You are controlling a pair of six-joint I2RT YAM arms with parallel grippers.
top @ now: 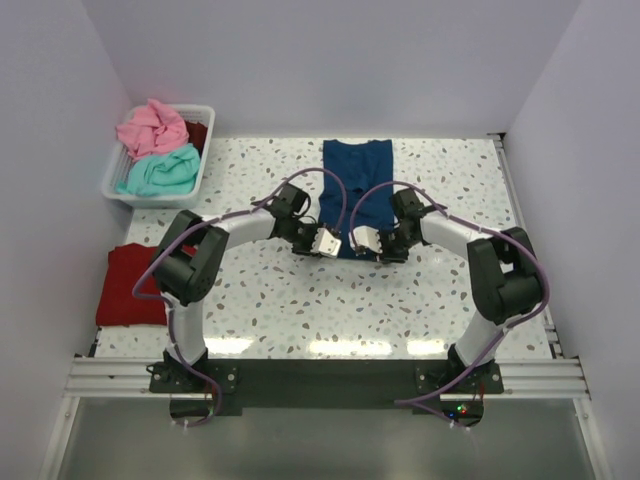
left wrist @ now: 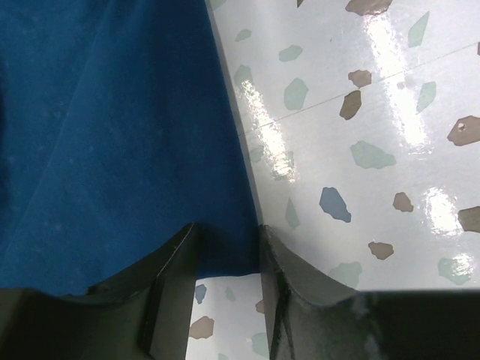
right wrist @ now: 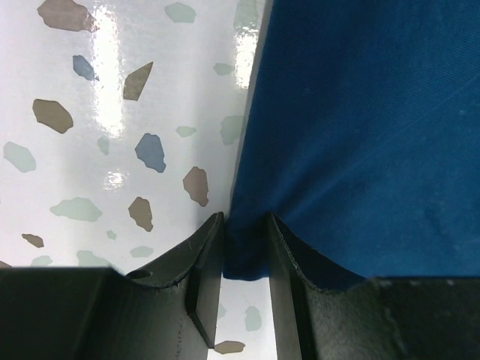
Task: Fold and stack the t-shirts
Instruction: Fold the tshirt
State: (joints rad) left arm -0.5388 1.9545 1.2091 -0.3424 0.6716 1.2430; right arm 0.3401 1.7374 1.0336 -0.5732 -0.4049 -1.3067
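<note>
The navy blue t-shirt (top: 357, 185) lies as a long narrow strip on the speckled table, running from the back wall toward me. My two grippers sit side by side at its near end. The left gripper (top: 328, 243) straddles the near left corner (left wrist: 225, 255); the cloth lies flat between its fingers, which stand apart. The right gripper (top: 366, 240) has the near right corner (right wrist: 247, 255) between its fingers, which are still part open. A dark red t-shirt (top: 130, 285) lies folded at the table's left edge. The pink (top: 152, 128) and teal (top: 160, 172) t-shirts sit crumpled in the basket.
The white plastic basket (top: 115, 180) stands at the back left corner. White walls close in the table on the left, back and right. Both arms arch inward from their bases at the near edge.
</note>
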